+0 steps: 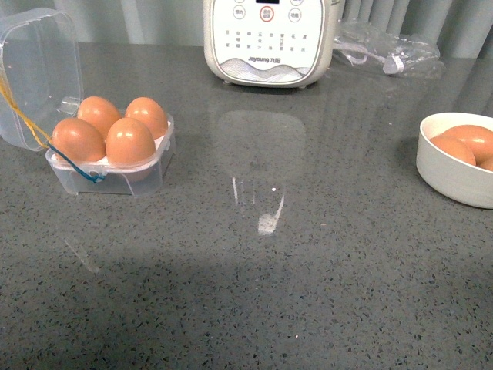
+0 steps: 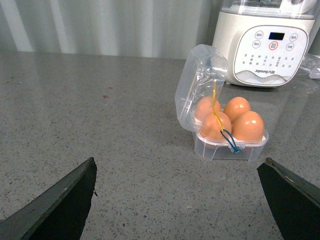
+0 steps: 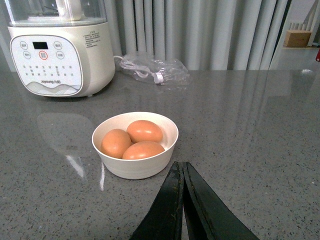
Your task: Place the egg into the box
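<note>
1. Left gripper (image 2: 179,162): two dark fingers (image 2: 60,200) spread wide apart with nothing between them. It hangs over bare counter, well short of the egg box.
2. Right gripper (image 3: 180,167): fingers pressed together to a point, holding nothing, near the bowl.
3. Egg box (image 1: 115,179): clear plastic with four slots and a white inner tray, on the robot's left. The hinged lid (image 1: 35,69) stands open at its far-left side, and a yellow-and-blue cord (image 2: 221,122) hangs over the rim.
4. Boxed eggs (image 1: 129,141): four orange-brown eggs, one to each slot, so no slot is free. They look alike, so the task's own egg cannot be singled out. The filling appears done.
5. Bowl (image 3: 135,170): round and white, on the robot's right, holding three loose eggs (image 3: 144,131) that touch one another.
6. Handling note: an egg is light and rigid, with a brittle shell and a smooth, curved surface, so it is likely to slip from hard fingers. It is best held across its widest girth with a gentle squeeze, then lifted and lowered straight.
7. Clearances:
   - The grey speckled counter (image 1: 269,293) lies open between box and bowl.
   - A cream Joyoung appliance (image 1: 266,38) and a bagged cable (image 1: 385,48) sit along the far side.
   - The raised lid blocks the box's left, so approach from above or from the right.
   - The counter's near edge is not in view.
</note>
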### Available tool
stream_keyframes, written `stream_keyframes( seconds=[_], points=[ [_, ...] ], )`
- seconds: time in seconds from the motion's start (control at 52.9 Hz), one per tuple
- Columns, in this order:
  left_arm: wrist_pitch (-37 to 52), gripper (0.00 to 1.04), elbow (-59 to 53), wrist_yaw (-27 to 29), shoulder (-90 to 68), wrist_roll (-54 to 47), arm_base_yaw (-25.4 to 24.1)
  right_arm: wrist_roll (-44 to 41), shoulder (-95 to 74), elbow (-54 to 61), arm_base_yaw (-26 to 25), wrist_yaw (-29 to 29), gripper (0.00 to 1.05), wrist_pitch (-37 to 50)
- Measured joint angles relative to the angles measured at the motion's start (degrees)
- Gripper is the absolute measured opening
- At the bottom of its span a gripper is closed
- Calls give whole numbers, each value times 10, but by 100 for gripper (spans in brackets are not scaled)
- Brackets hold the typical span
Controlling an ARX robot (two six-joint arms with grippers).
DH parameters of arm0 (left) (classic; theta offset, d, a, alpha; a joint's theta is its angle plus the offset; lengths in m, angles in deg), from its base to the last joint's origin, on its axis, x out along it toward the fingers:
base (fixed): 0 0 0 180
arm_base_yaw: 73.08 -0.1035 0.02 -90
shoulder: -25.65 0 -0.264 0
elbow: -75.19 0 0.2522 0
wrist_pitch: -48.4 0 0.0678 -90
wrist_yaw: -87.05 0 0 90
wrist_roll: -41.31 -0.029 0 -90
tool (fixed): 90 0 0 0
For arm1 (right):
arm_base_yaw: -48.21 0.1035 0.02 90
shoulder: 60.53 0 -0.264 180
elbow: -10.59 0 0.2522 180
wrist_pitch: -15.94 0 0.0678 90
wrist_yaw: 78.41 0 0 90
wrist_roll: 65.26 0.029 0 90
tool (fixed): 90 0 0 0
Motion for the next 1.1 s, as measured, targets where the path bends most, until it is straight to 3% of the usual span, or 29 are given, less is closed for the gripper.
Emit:
stream_keyframes(
  seconds=[0.189, 0.283, 0.51, 0.623, 0.812, 0.945, 1.001, 1.039, 1.096],
  points=[
    [0, 98, 0, 0, 0, 0, 0, 0, 31, 0, 0, 0, 3, -31],
    [0, 98, 0, 0, 0, 0, 0, 0, 111, 0, 0, 0, 3, -129],
    [0, 98, 0, 0, 0, 0, 0, -1, 129, 0, 0, 0, 4, -133],
    [0, 98, 0, 0, 0, 0, 0, -1, 129, 0, 0, 0, 22, -133],
    [0, 98, 0, 0, 0, 0, 0, -1, 129, 0, 0, 0, 62, -133],
    [0, 98, 0, 0, 0, 0, 0, -1, 129, 0, 0, 0, 82, -133],
    [0, 98, 0, 0, 0, 0, 0, -1, 129, 0, 0, 0, 96, -133],
    [0, 98, 0, 0, 0, 0, 0, 0, 129, 0, 0, 0, 100, -133],
    [0, 98, 0, 0, 0, 0, 0, 0, 129, 0, 0, 0, 97, -133]
  ],
)
